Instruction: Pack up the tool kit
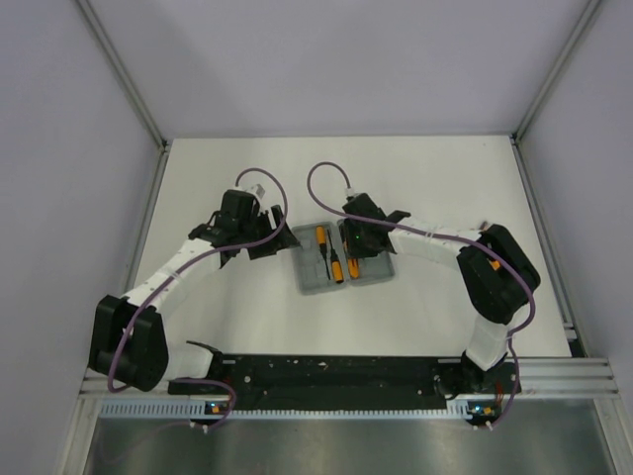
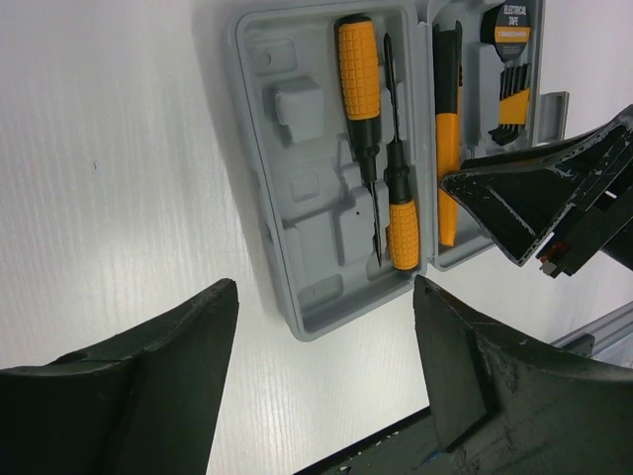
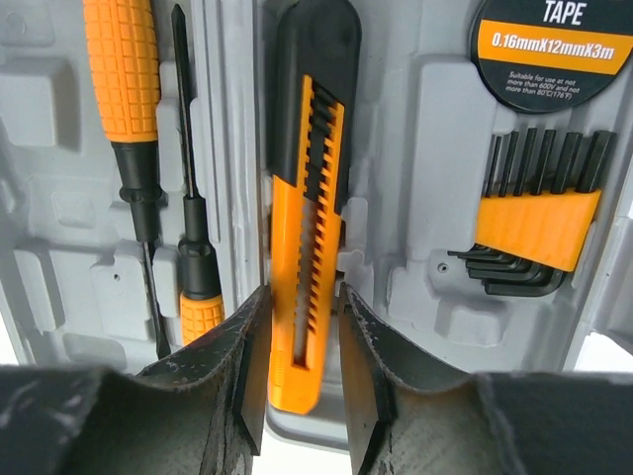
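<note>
Item 1: tool case [image 1: 312,280], grey plastic, hinged, lying open and flat at the centre of the white table [image 1: 415,178].

Item 2: large screwdriver [image 3: 121,69] and small screwdriver [image 3: 201,297], orange-and-black, seated head to tail in the case half on its 9 o'clock side.

Item 3: utility knife [image 3: 307,198], orange and black, lying in the slot just beside the hinge in the 3 o'clock half.

Item 4: electrical tape roll [image 3: 549,40], at 1 o'clock from the knife; hex keys [image 3: 539,223] in an orange holder, at 3 o'clock from it.

Item 5: right gripper [image 3: 304,297], over the 3 o'clock half, fingers [image 3: 247,346] flanking the knife's near end. I cannot tell whether they press on it.

Item 6: left gripper [image 2: 324,297], at 9 o'clock from the case, jaws spread wide, holding nothing.
</note>
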